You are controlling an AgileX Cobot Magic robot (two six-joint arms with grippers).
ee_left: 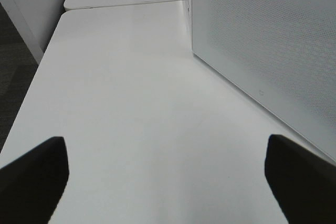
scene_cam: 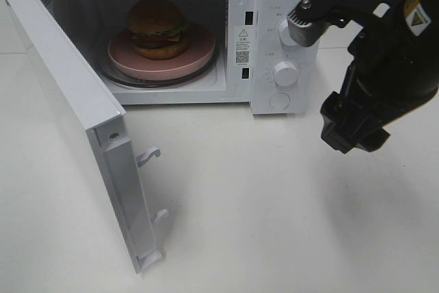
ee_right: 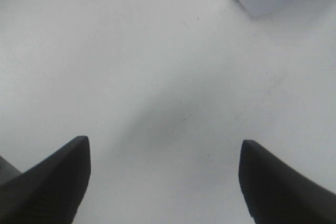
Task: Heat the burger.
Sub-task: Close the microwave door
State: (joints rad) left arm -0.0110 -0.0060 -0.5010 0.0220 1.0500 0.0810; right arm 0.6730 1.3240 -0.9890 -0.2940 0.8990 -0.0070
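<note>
Right end effector (ee_right: 164, 182) spread, empty, outside microwave (scene_cam: 274, 5); burger (scene_cam: 158, 27) well apart, inside on plate (scene_cam: 199, 56).

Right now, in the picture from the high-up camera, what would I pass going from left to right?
Open microwave door → burger → round white dial → right pincer.

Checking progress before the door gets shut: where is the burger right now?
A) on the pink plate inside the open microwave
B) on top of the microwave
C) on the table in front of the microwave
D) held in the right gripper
A: the burger sits on the pink plate inside the microwave, whose door stands open.
</note>
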